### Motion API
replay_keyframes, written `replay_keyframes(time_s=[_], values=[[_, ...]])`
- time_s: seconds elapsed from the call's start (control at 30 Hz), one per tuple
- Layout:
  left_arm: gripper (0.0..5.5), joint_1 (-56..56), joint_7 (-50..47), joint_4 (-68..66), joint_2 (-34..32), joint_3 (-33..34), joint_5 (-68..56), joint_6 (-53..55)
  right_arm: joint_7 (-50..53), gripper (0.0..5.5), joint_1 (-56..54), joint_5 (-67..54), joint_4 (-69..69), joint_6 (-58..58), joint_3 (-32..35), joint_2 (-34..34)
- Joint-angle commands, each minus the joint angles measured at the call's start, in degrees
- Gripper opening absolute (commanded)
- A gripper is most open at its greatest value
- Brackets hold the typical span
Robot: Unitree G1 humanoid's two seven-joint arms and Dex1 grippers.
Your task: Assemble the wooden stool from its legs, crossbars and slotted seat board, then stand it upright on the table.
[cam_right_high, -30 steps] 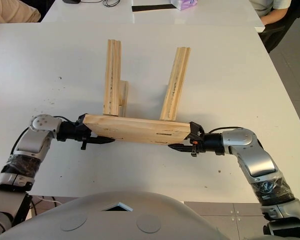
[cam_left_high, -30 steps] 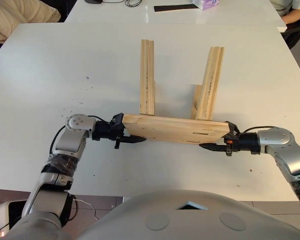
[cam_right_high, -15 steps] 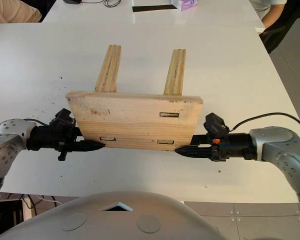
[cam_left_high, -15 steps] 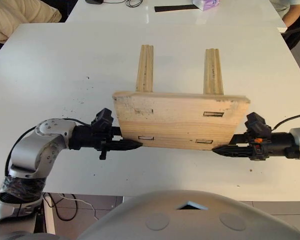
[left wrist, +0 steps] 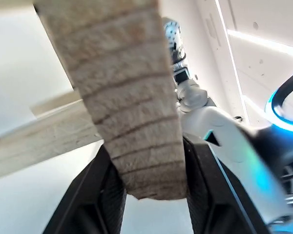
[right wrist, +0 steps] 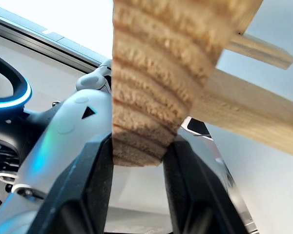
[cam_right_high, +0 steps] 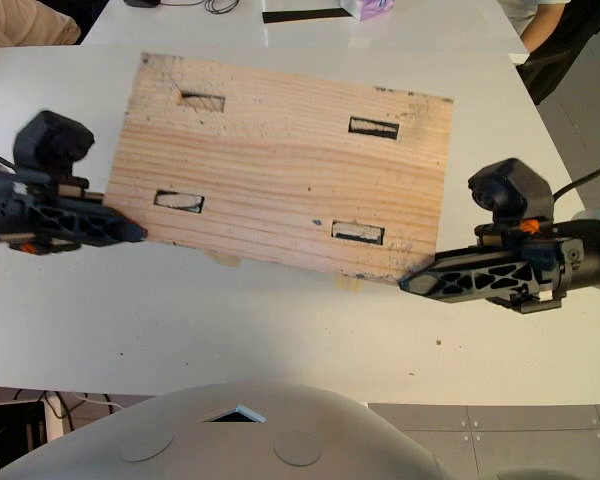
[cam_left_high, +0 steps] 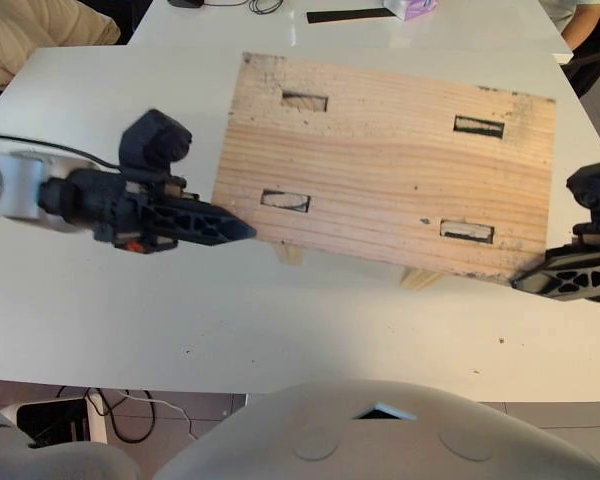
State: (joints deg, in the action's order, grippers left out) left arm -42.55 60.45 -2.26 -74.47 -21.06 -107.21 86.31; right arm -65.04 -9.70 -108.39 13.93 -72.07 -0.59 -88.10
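The assembled wooden stool hangs above the white table (cam_left_high: 100,320), held between both grippers. Its slotted seat board (cam_left_high: 390,165) faces the head camera and hides most of the legs. Two leg ends (cam_left_high: 290,254) (cam_left_high: 418,278) peek out under the near edge. My left gripper (cam_left_high: 236,229) is shut on the board's left edge, and the left wrist view has that edge (left wrist: 136,122) clamped between its fingers (left wrist: 107,195). My right gripper (cam_right_high: 412,284) is shut on the board's near right corner. There the end grain (right wrist: 151,97) sits between the black fingers (right wrist: 95,180), with a leg (right wrist: 254,122) beyond.
A second white table stands behind with a black strip (cam_left_high: 345,16) and a pale purple box (cam_left_high: 412,8). The near table edge runs well below the grippers. Small dark specks lie on the tabletop at the left (cam_left_high: 170,210).
Both grippers have risen with the stool and turned it over. The seat top now faces the camera and the legs, which pointed away across the table, are hidden behind it.
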Motion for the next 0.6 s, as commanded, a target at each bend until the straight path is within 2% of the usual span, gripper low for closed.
replay_keyframes(time_s=[0.03,0.1,0.2,0.33,0.53,0.6], values=[[1.67,-11.24,2.35,-8.99,-4.75,-16.60,-5.79,6.15,11.83,1.54,-10.24,-4.61,-2.53,-0.58,-7.76,6.90],[1.67,-11.90,2.86,-9.75,-6.02,-22.69,-5.79,6.18,14.28,1.54,-8.82,-4.61,-2.56,-0.47,-8.97,8.15],[1.67,-9.97,1.12,-8.04,-8.61,-25.57,-5.79,6.13,15.50,1.54,-5.53,-4.61,-2.59,-0.64,-8.99,9.08],[1.67,-1.62,0.73,-0.53,-14.74,-23.73,-5.79,1.58,23.58,1.54,2.16,-4.61,2.55,5.04,-3.62,11.52],[1.67,10.44,-1.07,5.75,-18.51,-17.64,-5.79,-6.20,25.69,1.54,10.25,-4.61,6.12,7.94,1.44,13.20],[1.67,14.30,-3.10,6.60,-18.66,-15.43,-5.79,-7.94,27.88,2.01,11.08,-4.61,6.09,8.40,2.01,13.45]])
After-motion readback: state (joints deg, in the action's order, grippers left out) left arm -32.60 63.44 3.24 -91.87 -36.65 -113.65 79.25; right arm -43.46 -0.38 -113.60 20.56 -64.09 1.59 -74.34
